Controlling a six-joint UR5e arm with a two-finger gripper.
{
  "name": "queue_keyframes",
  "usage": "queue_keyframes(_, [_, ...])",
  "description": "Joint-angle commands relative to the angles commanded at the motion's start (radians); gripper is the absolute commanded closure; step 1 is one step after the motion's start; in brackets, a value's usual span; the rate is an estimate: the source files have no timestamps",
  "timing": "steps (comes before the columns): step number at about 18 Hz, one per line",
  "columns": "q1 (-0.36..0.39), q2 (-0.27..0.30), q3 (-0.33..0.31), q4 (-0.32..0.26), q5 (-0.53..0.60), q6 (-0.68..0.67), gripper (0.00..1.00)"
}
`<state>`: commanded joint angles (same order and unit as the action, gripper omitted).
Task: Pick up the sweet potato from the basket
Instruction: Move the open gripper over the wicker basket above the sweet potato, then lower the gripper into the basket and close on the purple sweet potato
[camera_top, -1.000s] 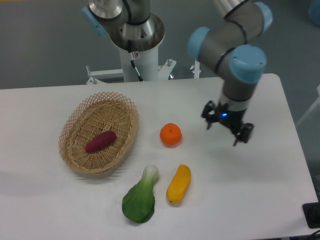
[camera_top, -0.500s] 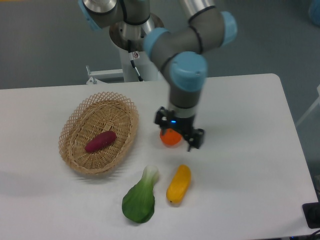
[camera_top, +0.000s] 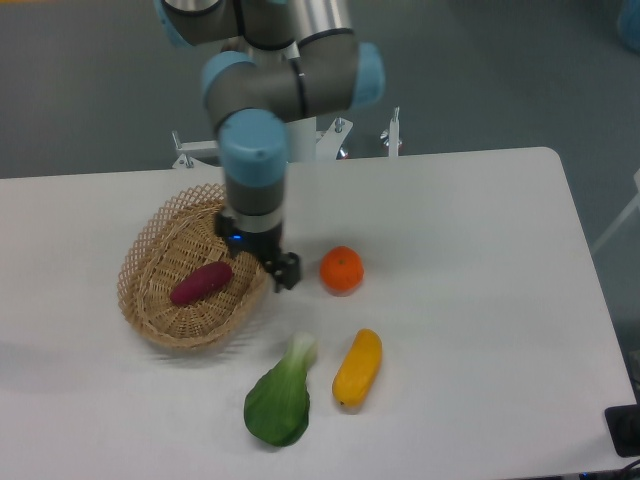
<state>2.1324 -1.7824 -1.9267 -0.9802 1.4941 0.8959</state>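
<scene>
While poised above the right rim of the wicker basket (camera_top: 150, 236), caught the UR5e arm (camera_top: 255, 160) with its gripper (camera_top: 262, 257) spread apart and pinching nothing, dark fingers aimed down at the weave. Found the sweet potato (camera_top: 201, 282) untouched on the basket's floor, lying slantwise just left of the gripper and apart from it, tapered ends clear of the woven sides. Judged the open claw a matter of readiness: wide enough to straddle the tuber across its narrow middle, not along its length. Judged the height likewise deliberate, keeping the fingertips above the lattice edge and not snagged in it. Placed the job at the approach stage, with the grasp not yet made. Called, by this reading, for a short shift toward the basket's middle, then a descent and a squeeze.

Left three other items on the white table (camera_top: 480, 300), all outside the basket to its right: an orange (camera_top: 341, 269) nearest, a bok choy (camera_top: 280, 395) below the rim, and a yellow oblong vegetable (camera_top: 358, 367) beyond that. Saw little risk from them, given the gap.
</scene>
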Motion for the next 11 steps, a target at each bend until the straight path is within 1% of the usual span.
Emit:
queue_keyframes(3, [-0.043,-0.018,-0.009,0.002,0.000,-0.037,0.00])
queue_keyframes(8, [-0.083,-0.078,-0.009,0.034,0.023,-0.049,0.00])
queue_keyframes(11, [-0.098,-0.109,-0.008,0.045,0.025,-0.092,0.00])
